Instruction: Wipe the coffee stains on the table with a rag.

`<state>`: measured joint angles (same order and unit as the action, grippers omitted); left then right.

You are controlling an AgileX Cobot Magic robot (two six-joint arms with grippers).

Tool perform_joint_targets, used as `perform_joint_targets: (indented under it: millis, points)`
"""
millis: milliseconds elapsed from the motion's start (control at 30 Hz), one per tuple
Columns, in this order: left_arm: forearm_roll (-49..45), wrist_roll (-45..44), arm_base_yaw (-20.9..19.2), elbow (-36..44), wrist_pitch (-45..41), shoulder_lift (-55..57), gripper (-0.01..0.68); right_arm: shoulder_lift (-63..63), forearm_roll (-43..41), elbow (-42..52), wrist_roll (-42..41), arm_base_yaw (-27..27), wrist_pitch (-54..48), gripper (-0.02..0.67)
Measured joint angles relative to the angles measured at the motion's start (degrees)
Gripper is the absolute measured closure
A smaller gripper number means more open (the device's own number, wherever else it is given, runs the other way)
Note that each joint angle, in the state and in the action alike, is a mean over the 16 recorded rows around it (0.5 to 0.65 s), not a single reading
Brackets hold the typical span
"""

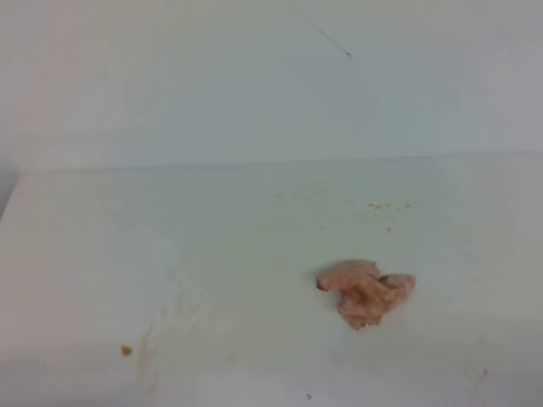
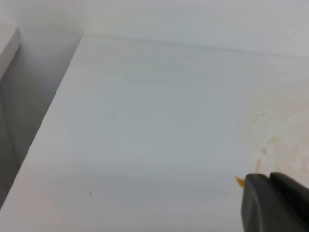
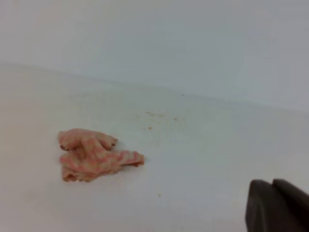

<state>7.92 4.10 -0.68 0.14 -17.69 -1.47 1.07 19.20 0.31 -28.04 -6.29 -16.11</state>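
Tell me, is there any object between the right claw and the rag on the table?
Nothing visible. In the right wrist view, only bare table lies between the shut right claw and the crumpled rag, which lies loose on the tabletop.

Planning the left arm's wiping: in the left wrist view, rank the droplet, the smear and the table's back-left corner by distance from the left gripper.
From the left gripper:
1. Droplet, right beside the tip, on its left.
2. Smear, ahead of it.
3. Table corner, far back left.

rag (image 1: 365, 292) — pink, crumpled, right of centre | table (image 1: 221, 246) — white | coffee stains (image 1: 126, 350) — small droplet, front left
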Motion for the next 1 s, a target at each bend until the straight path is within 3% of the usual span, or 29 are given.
perform_joint_targets:
  millis: [467, 1000]
  points:
    - [0.00, 0.00, 0.00, 0.14, -0.05, 0.00, 0.675, 0.00, -18.22, 0.00, 22.84, 3.31, -2.34, 0.646]
    - [0.00, 0.00, 0.00, 0.28, -0.05, 0.00, 0.675, 0.00, -19.20, 0.00, 23.95, 7.99, -2.10, 0.646]
